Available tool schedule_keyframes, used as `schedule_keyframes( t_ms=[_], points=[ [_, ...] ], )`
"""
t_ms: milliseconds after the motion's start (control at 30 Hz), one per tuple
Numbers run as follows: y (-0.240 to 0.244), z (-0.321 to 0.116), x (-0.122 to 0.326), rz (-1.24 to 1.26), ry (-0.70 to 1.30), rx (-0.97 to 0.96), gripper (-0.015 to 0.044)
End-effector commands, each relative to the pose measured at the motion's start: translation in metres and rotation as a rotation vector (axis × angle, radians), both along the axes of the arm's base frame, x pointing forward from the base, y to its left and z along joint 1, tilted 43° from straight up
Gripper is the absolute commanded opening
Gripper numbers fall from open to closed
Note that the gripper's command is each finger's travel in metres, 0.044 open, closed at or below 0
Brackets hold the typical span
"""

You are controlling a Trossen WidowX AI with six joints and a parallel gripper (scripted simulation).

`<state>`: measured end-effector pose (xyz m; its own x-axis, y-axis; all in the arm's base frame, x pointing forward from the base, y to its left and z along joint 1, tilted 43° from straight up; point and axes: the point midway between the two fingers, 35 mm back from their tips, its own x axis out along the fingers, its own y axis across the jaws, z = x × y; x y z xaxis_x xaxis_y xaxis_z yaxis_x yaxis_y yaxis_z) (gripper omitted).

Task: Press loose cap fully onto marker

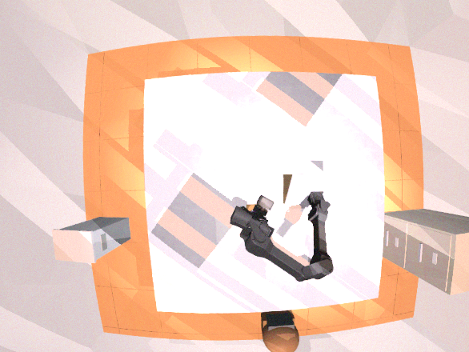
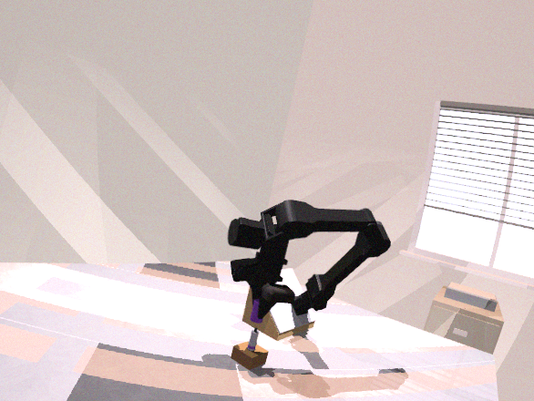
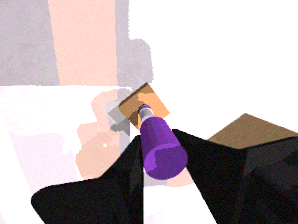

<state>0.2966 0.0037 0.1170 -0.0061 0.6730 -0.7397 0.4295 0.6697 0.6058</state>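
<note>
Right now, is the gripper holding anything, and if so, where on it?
Yes. The gripper is shut on the purple cap, its fingers pinching the cap's sides near the upper end, above the marker.

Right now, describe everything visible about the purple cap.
The purple cap is a smooth, plastic-looking cylinder with a flat round end, clamped between the black fingers of the hand. It hangs upright in the air above the marker, roughly in line with its tip, with a gap between them.
</note>
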Motion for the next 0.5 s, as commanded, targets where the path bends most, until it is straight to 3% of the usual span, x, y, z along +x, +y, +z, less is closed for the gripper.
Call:
schedule_keyframes(
  t_ms=[0,467],
  points=[
    [0.003,0.002,-0.002,-0.004,0.007,0.005,0.0000],
    [0.014,-0.010,-0.001,-0.004,0.007,0.005,0.0000]
  ],
)
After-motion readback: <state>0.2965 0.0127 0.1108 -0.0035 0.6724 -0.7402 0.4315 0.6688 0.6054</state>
